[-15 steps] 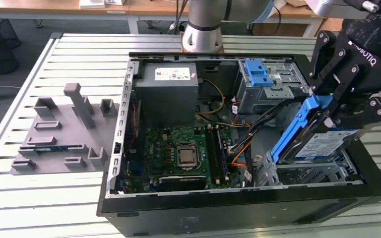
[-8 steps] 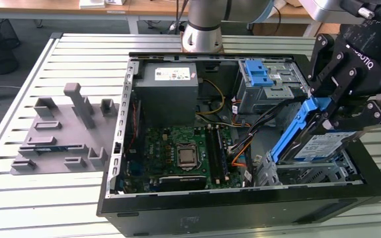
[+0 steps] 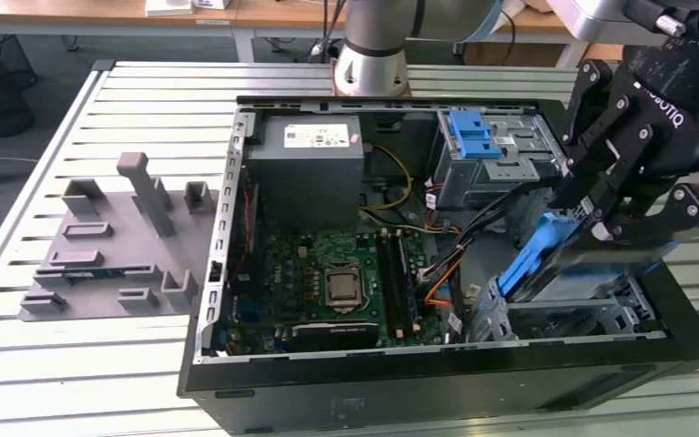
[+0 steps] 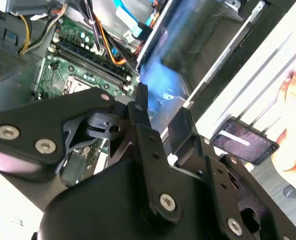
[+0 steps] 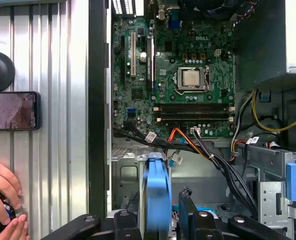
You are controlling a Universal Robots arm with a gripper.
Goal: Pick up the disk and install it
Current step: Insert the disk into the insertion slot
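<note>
My black gripper [image 3: 617, 223] open around silver disk in blue plastic carrier [image 3: 530, 259], tilted above metal drive cage [image 3: 581, 314], open black computer case [image 3: 386, 391] corner, exterior view's right. Install step in hand; I judge seating calls for carrier squared to cage.

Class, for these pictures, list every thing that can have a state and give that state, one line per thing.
Black desktop computer case: lying on its side, panel off, open.
Silver hard disk in blue plastic carrier: released, tilted over the case, not seated.
Black robot hand: open around the disk.
Square silver processor: uncovered, no cooler.
Dark flat phone: lying flat on the slatted metal table.
</note>
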